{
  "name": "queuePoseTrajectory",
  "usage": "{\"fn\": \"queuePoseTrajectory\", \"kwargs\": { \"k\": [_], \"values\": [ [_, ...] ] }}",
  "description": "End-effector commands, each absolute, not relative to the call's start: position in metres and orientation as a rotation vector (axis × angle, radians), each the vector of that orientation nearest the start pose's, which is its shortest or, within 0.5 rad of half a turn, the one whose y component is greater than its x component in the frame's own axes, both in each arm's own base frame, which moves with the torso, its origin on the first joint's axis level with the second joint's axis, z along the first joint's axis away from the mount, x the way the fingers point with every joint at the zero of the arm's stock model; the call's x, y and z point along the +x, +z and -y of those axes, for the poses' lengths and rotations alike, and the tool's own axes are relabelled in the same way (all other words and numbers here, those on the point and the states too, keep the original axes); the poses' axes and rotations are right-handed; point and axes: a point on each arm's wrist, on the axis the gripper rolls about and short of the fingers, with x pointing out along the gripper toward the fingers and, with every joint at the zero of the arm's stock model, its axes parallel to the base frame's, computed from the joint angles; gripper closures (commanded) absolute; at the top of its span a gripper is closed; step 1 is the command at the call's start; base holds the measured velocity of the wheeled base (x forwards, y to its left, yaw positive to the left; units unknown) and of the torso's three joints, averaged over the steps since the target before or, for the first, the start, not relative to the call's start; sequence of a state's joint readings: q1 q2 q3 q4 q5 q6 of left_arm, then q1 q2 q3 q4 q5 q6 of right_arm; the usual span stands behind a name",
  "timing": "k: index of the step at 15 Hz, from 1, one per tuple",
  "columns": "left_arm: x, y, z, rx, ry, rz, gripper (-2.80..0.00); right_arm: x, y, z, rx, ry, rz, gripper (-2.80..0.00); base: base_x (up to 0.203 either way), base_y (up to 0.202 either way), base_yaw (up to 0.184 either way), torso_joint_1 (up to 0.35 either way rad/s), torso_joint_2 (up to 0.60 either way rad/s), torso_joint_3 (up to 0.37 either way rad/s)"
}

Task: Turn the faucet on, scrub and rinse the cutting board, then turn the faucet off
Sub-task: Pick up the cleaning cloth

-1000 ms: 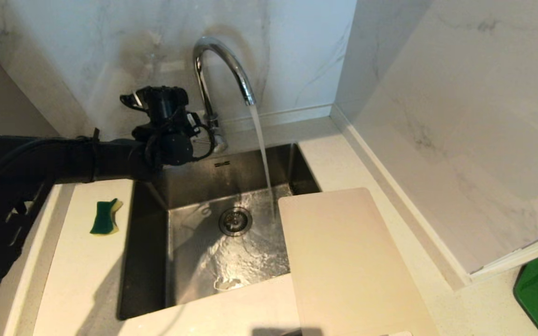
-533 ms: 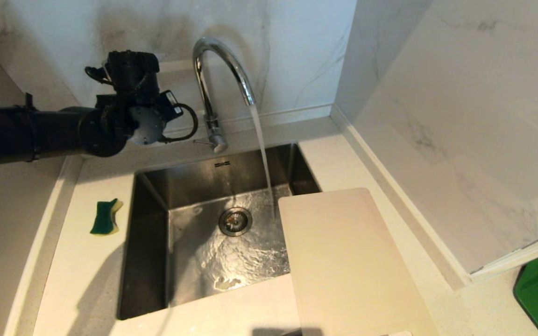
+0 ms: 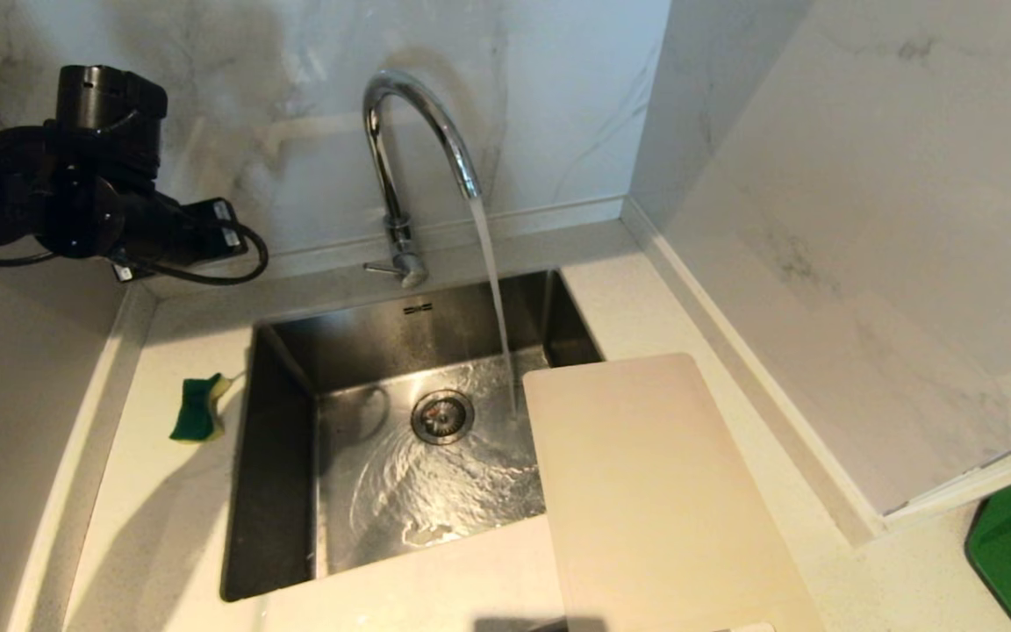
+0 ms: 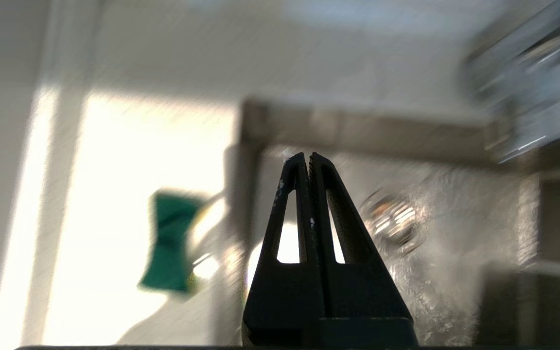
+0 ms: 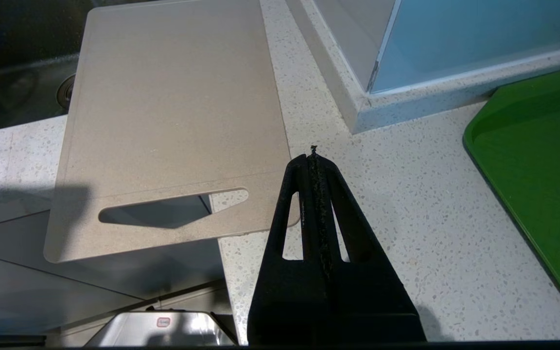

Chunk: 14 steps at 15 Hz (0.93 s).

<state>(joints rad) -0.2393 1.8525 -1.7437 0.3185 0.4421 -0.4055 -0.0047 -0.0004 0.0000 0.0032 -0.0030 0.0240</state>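
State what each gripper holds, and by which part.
Nothing is held. The left gripper and the right gripper are both shut on nothing.

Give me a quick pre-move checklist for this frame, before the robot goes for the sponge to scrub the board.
1. Water running: ok. The faucet pours a steady stream into the sink.
2. Left tool free: ok. The left tool is shut on nothing, up near the wall, left of the sink.
3. Left tool ready to grasp: not ok. It must open first.
4. Sponge reachable: ok. The green sponge lies uncovered on the counter beside the sink's left rim.
5. Cutting board placed: ok. The cutting board lies flat, its far corner over the sink, outside the stream.
6. Right tool clear: ok. The right tool is shut, empty, over the counter beside the board's handle end.
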Motion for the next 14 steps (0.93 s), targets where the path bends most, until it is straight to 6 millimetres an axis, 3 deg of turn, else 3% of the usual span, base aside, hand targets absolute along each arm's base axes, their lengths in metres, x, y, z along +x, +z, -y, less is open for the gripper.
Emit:
{"fn": "queuePoseTrajectory", "kwargs": {
  "k": [1, 4, 10, 14],
  "values": [
    [0.341, 0.284, 0.058, -0.200, 0.322, -0.436, 0.00, -0.023, 0.075, 0.000, 0.025, -0.008, -0.003, 0.00, 0.000, 0.000, 0.000, 0.000, 0.00, 0.000],
    [0.352, 0.240, 0.044, -0.142, 0.365, -0.565, 0.00, -0.023, 0.075, 0.000, 0.025, -0.008, -0.003, 0.00, 0.000, 0.000, 0.000, 0.000, 0.00, 0.000],
    [0.352, 0.208, 0.034, -0.179, 0.352, -0.672, 0.00, -0.023, 0.075, 0.000, 0.025, -0.008, -0.003, 0.00, 0.000, 0.000, 0.000, 0.000, 0.00, 0.000],
    [0.352, 0.195, 0.011, -0.207, 0.316, -0.728, 0.00, -0.023, 0.075, 0.000, 0.025, -0.008, -0.003, 0.00, 0.000, 0.000, 0.000, 0.000, 0.00, 0.000]
  ]
}}
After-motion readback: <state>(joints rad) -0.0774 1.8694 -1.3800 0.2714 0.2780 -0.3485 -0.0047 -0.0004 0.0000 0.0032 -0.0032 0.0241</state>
